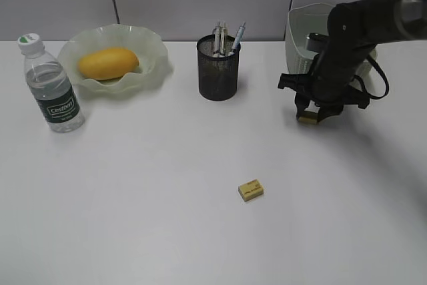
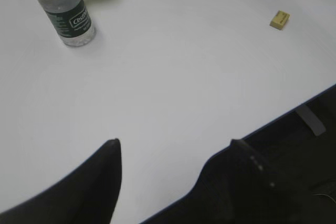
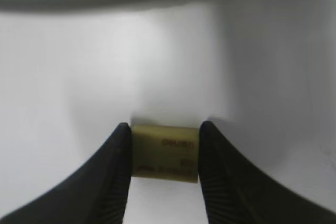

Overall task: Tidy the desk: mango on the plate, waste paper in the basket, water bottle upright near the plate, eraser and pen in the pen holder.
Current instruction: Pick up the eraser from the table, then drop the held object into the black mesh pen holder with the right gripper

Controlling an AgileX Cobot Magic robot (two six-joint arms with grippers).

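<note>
One eraser [image 3: 165, 152] sat on the counter [image 1: 167, 198] beside the basket [image 1: 300, 31], pinched between the right gripper's [image 3: 164, 153] jaws for carrying to the pen holder [image 1: 218, 70]. A second eraser [image 1: 250, 190] lay mid-counter. The left gripper's [image 2: 173, 153] jaws hung released, empty.

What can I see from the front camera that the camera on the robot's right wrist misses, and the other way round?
Of the two, only the front view shows the mango on the plate, the upright water bottle, the pen holder with pens, the basket, and a second eraser lying loose mid-desk. Only the right wrist view shows, close up, both fingers touching the sides of a yellow eraser with printed lettering. Both share that eraser, the right gripper around it, and the white desk.
</note>
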